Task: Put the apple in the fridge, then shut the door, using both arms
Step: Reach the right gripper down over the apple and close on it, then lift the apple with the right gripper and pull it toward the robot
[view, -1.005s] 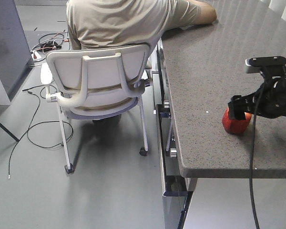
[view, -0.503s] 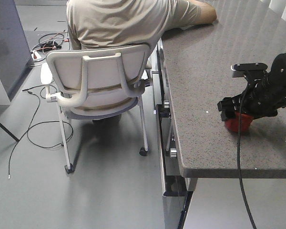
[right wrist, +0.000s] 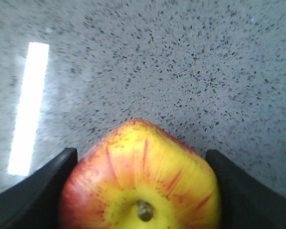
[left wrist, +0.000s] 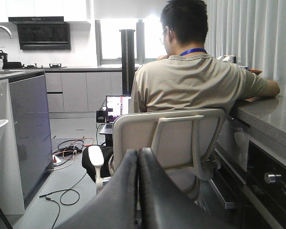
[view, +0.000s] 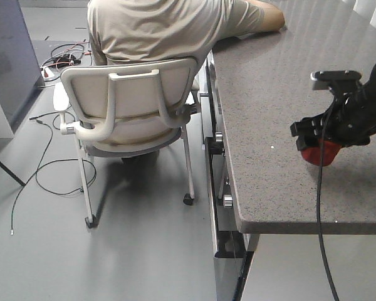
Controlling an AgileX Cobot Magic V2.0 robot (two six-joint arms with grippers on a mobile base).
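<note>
Right claw [right wrist: 140, 155] gripped both sides of the apple [right wrist: 138, 181], right edge of the front view, over speckled grey desk [view: 269, 88], left claw [left wrist: 138, 186] pinched shut, empty, person [view: 156, 25] sat in white chair [view: 135, 103] upper left, cables [view: 44, 164] crossed grey floor [view: 144, 251], apple's base hidden.

the apple [right wrist: 140, 183] is showing red skin streaked over yellow, with its short stem pointing toward the wrist camera. it is sitting between the two dark fingers [right wrist: 33, 191] of the right end effector [view: 318, 145], which are pressing against its flanks. from the front only its red lower part is peeking out beneath the black right arm [view: 366, 106], above the counter [view: 269, 94] near the counter's front edge; whether it is touching the counter is not showing. the left end effector [left wrist: 137, 191] is holding its fingers pressed together, out beyond the counter's edge.
</note>
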